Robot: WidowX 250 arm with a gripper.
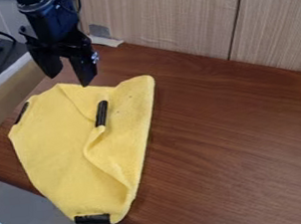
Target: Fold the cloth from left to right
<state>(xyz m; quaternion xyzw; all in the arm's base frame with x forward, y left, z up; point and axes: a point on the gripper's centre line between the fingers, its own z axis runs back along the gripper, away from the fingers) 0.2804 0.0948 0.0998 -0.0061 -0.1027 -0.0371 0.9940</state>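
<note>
So the yellow cloth (55, 138) is lying rumpled on the left part of the brown table (236, 136), running to its front edge. The gripper (71, 79) hangs just above the cloth's back edge, fingers spread apart, nothing between them, most of the cloth lying toward the camera.

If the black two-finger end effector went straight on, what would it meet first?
The end effector points down, so probably the far edge of the yellow fabric cloth; depth is unclear, so possibly the brown wooden table beyond.

Brn tbl (237, 145), lt wood wall (171, 17), gray patch (99, 31)
</note>
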